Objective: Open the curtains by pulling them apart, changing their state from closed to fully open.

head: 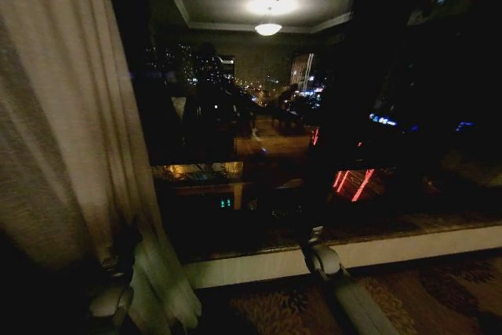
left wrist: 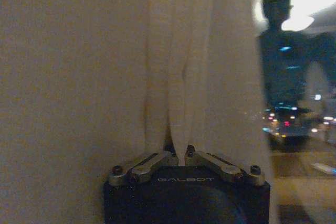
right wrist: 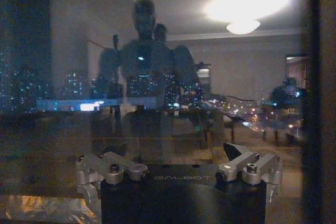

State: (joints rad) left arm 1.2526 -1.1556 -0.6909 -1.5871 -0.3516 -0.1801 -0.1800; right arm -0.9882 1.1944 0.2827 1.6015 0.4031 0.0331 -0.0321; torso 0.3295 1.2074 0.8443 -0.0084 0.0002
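1. The window (head: 329,115) takes up most of the head view, dark with night outside, and its glass mirrors a ceiling lamp (head: 268,27) and the room behind.
2. The curtain (head: 63,115) hangs at the left of the head view, gathered into pleats beside the bare glass. Its right edge slants down to the right, and the fabric bunches at the left end effector. Through the left wrist camera the same cream fabric is seen close up, with deep vertical folds running down to the end effector.
3. The sill (head: 376,253) runs as a pale strip below the glass, from the curtain's foot to the right edge of the head view.
4. The carpet (head: 439,296), patterned and dim, lies below the sill.
5. The right arm (head: 345,288) reaches up from the bottom of the head view toward the sill, well apart from the curtain.
6. The right end effector (right wrist: 178,158) faces the glass; its fingers (right wrist: 239,161) stand spread wide with nothing between them.
7. The left end effector (left wrist: 180,153) is low at the curtain's bunched part, at the bottom left of the head view. Its fingers (left wrist: 157,158) are pressed together, pinching a fold of the curtain, and the pleats rise straight from the tips.
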